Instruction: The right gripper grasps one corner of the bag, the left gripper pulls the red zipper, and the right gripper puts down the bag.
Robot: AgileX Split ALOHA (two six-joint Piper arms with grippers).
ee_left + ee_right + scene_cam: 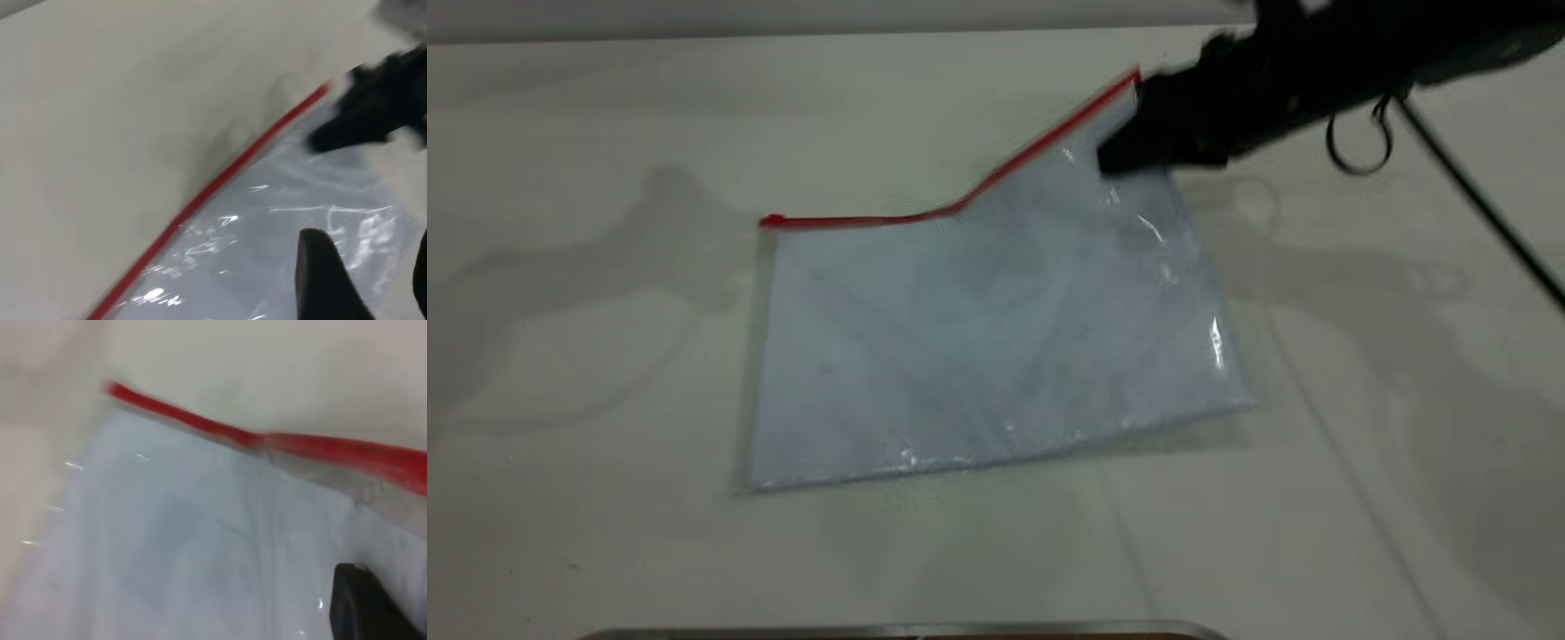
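The table (pixel 605 133) fills the exterior view, and the bag (pixel 978 356) lies near the middle of the frame, mostly flat, with white paper inside. Its red zipper (pixel 925 213) runs along the upper edge: flat from the left end, then bending and rising toward the upper right. There the right gripper (pixel 1116 156) comes in from the upper right of the frame and is clamped on the corner of the bag (pixel 1129 89), which it holds lifted off the table. The small slider tab (pixel 772 220) seems to sit at the left end of the strip, well apart from this held corner. The left gripper (pixel 363 280) shows only in its own wrist view, over the clear plastic just beside the red strip; its fingers are partly apart. I judge that the right gripper is now about to let go of the bag, and that the left gripper is the nearer one to the slider.
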